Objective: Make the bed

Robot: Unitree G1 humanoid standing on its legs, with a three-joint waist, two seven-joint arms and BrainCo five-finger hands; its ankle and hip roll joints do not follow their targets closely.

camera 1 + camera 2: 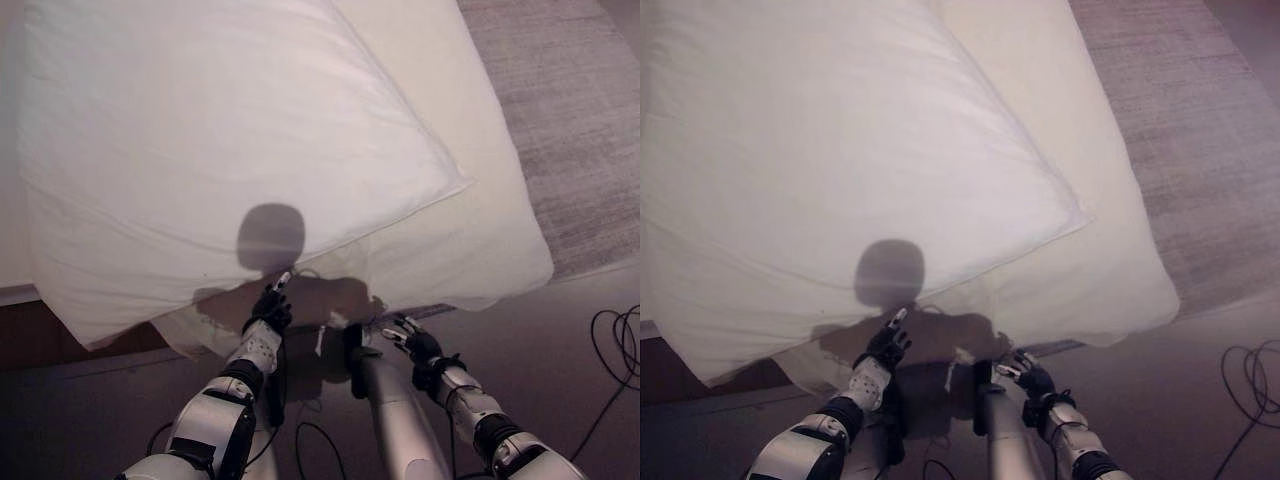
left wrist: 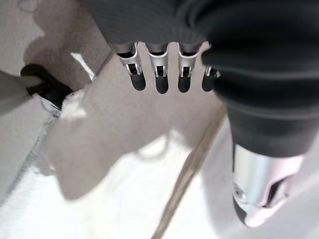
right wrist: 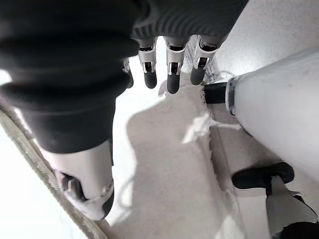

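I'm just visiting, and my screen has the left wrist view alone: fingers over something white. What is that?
Observer: A white duvet, lying askew across a cream mattress. The left hand is open at its near edge.
Operator: Is the other hand helping?
Observer: The right hand is open, lower down by the mattress's near edge, holding nothing.
Operator: What is beyond the bed?
Observer: A grey rug on the floor, on the robot's right.
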